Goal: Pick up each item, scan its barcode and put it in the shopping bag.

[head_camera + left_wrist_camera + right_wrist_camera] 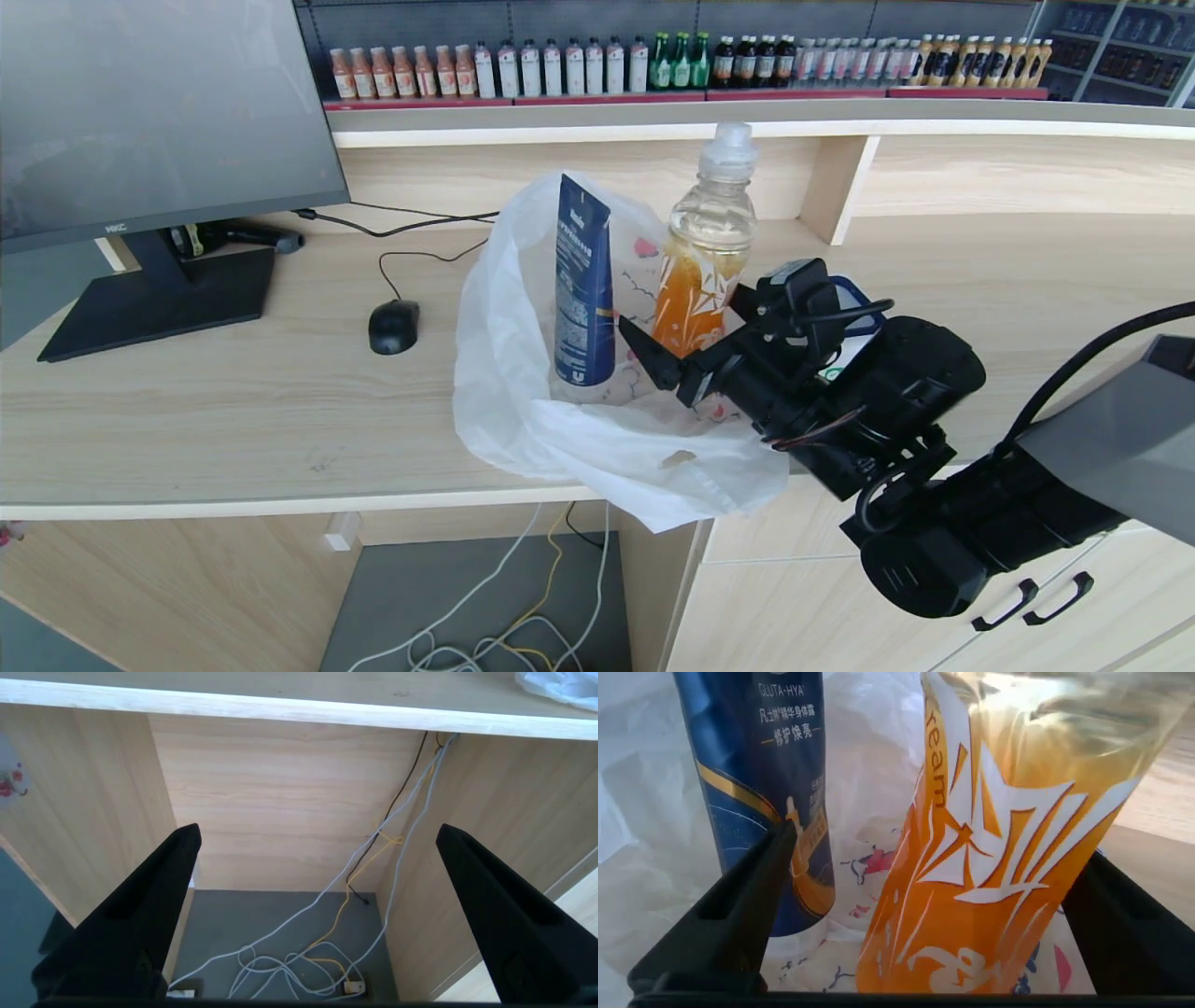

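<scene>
A white plastic shopping bag [523,411] [635,840] lies open on the wooden counter [187,411]. Inside it stand a dark blue tube [583,280] [766,775] and a clear bottle with an orange label [705,252] [999,859]. My right gripper [686,317] [938,849] is open at the bag's mouth, its fingers on either side of the bottle's lower half with a gap on the tube side. My left gripper [313,831] is open and holds nothing, about level with the counter top, in front of its edge and facing the recess under it.
A monitor [140,112] stands at the back left, with a handheld scanner [233,238] behind its base and a black mouse [393,327] beside it. A blue-and-white packet [854,299] lies behind my right wrist. Loose cables [308,952] hang under the counter.
</scene>
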Tool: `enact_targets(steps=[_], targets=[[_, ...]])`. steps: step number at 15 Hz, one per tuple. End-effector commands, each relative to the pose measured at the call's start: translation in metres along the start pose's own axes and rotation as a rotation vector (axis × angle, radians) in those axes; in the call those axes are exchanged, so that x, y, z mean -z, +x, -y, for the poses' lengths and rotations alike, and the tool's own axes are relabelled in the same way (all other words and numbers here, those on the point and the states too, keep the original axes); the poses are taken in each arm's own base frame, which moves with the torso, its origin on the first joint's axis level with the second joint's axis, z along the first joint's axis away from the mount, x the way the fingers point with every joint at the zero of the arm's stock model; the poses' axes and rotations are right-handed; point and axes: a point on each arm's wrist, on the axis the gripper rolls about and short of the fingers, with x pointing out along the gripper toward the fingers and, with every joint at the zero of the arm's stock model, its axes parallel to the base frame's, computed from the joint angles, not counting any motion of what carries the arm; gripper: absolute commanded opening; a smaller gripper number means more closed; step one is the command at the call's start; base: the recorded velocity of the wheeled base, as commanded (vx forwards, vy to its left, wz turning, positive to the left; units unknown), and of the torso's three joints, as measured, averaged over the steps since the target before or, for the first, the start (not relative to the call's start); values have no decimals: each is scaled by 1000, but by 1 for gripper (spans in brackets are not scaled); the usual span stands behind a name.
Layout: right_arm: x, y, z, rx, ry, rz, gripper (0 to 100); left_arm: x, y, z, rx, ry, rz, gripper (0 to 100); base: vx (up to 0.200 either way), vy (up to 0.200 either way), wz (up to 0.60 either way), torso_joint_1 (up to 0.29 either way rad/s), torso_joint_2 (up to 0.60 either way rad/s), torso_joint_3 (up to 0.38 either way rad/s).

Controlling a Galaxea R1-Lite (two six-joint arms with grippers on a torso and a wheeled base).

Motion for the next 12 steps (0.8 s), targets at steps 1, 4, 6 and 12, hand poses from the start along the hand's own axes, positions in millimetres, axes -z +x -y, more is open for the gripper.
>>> enact_targets(steps=[1, 4, 6, 12], targets=[[-4, 0, 0, 1, -2, 13, 100, 0, 0, 0, 1, 0, 0, 100, 0, 0, 0, 0, 0, 0], [-5, 0, 0, 1, 0, 14, 100, 0, 0, 0, 1, 0, 0, 100, 0, 0, 0, 0, 0, 0], [-6, -1, 1, 3, -3, 17, 100, 0, 0, 0, 1, 0, 0, 100, 0, 0, 0, 0, 0, 0], [-10, -1, 1, 3, -3, 26, 100, 0, 0, 0, -1, 0, 0, 100, 0, 0, 0, 0, 0, 0]])
